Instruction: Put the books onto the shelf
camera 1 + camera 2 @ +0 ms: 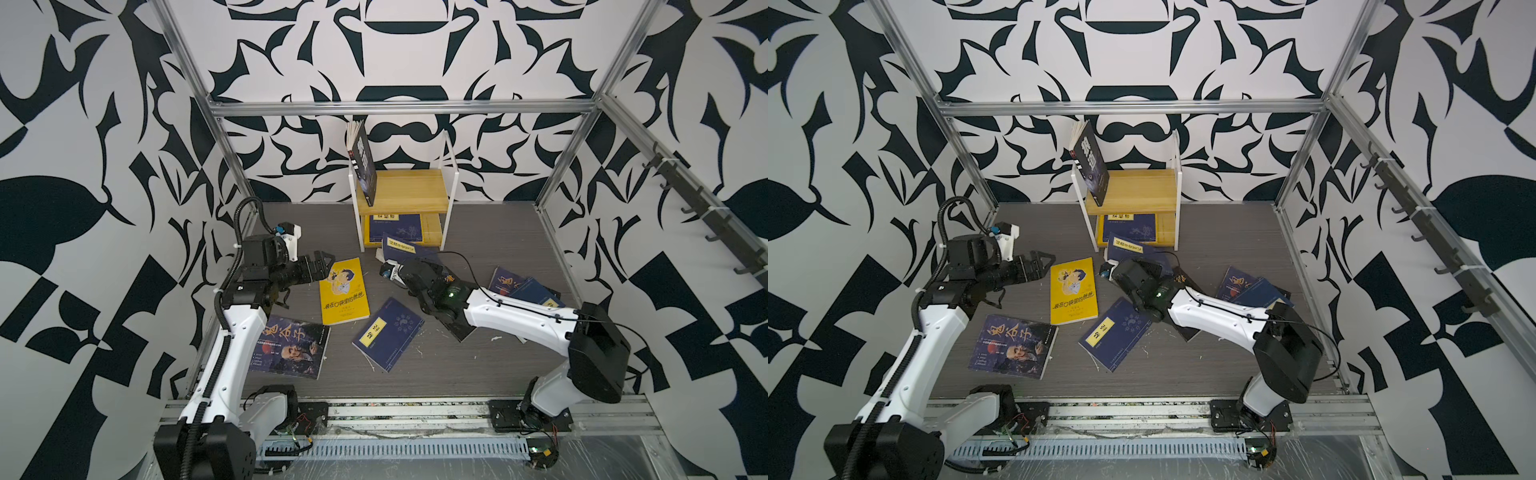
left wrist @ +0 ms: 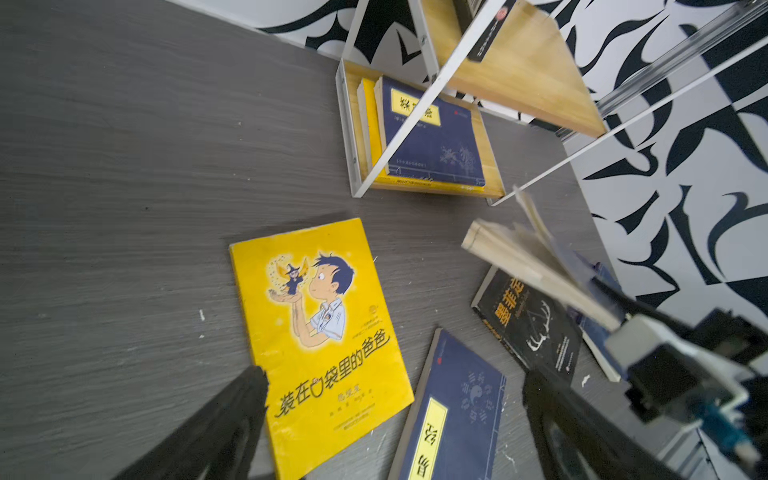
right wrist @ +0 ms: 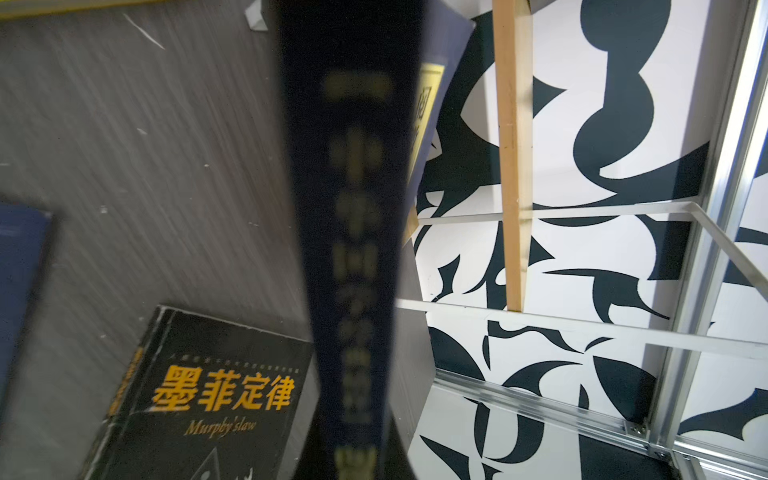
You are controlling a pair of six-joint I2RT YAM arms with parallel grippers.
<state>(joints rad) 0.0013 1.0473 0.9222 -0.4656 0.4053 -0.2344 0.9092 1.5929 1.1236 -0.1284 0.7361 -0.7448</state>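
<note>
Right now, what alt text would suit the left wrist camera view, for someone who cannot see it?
A yellow cartoon-cover book lies flat on the grey table before the open left gripper. Behind it, a wooden shelf holds a navy book on its lower board.

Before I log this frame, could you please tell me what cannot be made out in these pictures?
Right wrist view: spine title of the held navy book is blurred, too near the lens.
Left wrist view: cover of the yellow book on the shelf, lower board, is hidden under a navy book.
Both top views: count of the books at the right is unclear; the right arm covers them.
</note>
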